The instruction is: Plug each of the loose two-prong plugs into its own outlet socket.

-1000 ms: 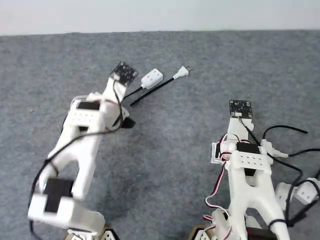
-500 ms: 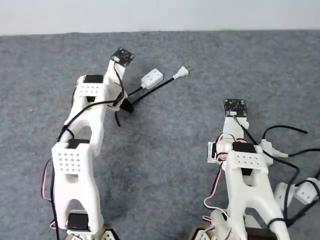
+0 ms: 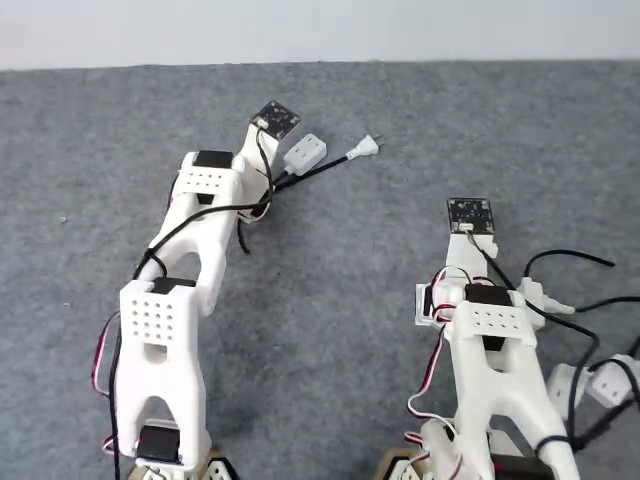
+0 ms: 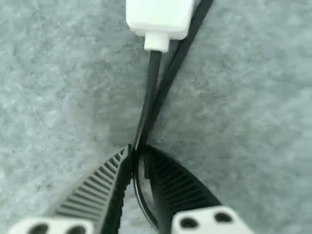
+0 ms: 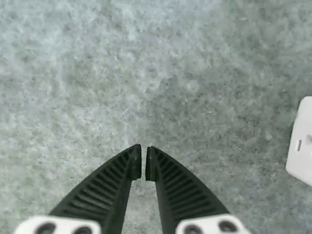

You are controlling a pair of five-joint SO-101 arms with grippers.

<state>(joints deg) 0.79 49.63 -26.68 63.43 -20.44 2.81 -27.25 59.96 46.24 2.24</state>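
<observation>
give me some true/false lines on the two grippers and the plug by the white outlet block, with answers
1. The left gripper is closed on the black cords a little short of the white outlet block. True.
2. The right gripper holds a plug. False: it is shut on nothing, above bare grey carpet.
3. The two-prong plug sits in the white outlet block. False: it lies on the carpet apart from the block, prongs free.
4. Both arms work over grey carpet. True.

Soft, even light; faint shadows.
</observation>
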